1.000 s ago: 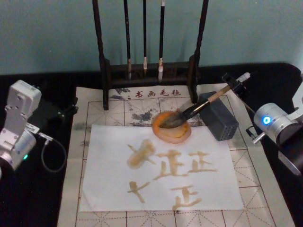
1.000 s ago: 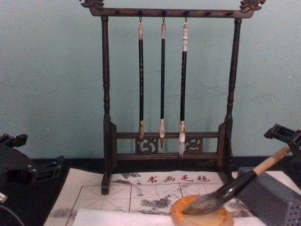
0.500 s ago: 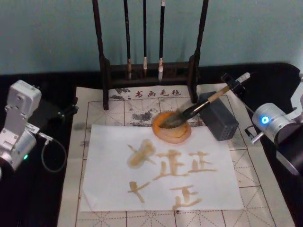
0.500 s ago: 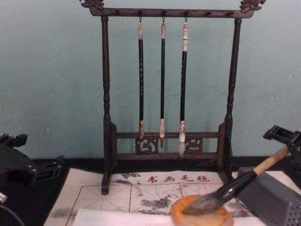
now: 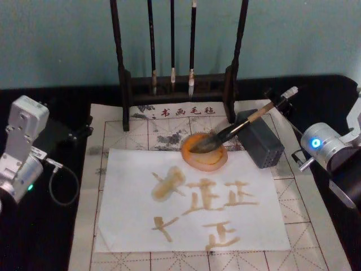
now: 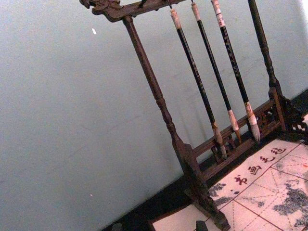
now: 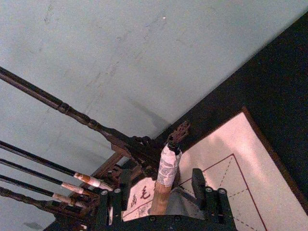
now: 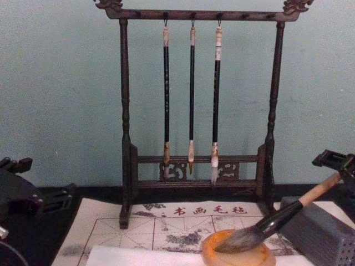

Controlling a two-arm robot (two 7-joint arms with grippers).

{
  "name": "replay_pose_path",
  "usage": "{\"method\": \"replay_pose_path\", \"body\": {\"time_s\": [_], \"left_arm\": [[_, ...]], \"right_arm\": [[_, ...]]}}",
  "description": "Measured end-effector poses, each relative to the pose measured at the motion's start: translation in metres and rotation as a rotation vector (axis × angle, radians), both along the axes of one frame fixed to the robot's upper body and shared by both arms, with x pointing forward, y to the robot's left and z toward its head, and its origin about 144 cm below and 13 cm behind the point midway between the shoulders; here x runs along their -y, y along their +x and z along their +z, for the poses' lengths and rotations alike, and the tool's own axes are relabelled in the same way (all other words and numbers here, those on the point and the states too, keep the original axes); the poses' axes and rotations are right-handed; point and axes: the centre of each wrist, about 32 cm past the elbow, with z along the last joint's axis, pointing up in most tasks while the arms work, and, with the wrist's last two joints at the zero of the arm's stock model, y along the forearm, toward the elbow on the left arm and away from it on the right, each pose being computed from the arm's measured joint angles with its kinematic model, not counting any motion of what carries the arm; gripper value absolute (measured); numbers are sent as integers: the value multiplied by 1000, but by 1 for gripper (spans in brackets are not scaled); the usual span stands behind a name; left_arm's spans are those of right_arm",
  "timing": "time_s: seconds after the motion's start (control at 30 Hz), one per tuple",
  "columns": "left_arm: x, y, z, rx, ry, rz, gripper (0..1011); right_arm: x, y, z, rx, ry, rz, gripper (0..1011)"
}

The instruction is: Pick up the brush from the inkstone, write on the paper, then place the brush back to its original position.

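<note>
The brush (image 5: 237, 129) lies slanted, its bushy tuft in the orange-tan inkstone (image 5: 217, 164) and its handle propped on the grey block. My right gripper (image 5: 280, 100) is at the brush's white-wrapped top end (image 7: 167, 166), open, with a finger on either side and a gap to each. The chest view shows the brush (image 8: 277, 220) rising from the inkstone (image 8: 238, 257) toward that gripper (image 8: 335, 160). The white paper (image 5: 135, 226) in front of the inkstone bears several tan brushed characters. My left gripper (image 5: 84, 129) rests open at the mat's left edge.
A dark wooden stand (image 5: 172, 84) with three thin hanging brushes stands behind the inkstone. The grey perforated block (image 5: 262, 144) sits right of the inkstone. The beige felt mat (image 5: 113, 121) with its red grid lies under everything on a black table.
My right gripper has shifted only very slightly at the brush's top end. The brush rests in the inkstone as before, and the left arm has not moved.
</note>
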Motion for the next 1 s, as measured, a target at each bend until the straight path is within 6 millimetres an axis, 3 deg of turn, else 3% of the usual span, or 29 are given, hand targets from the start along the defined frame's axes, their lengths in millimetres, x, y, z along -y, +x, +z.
{"method": "replay_pose_path", "body": {"time_s": [0.57,0.7,1.0], "left_arm": [[0,0,0,0,0,0,1001],[0,0,0,0,0,0,1001],[0,0,0,0,0,0,1001]], "right_arm": [[0,0,0,0,0,1,372],[0,0,0,0,0,1,207],[0,0,0,1,-1,1,200]]}}
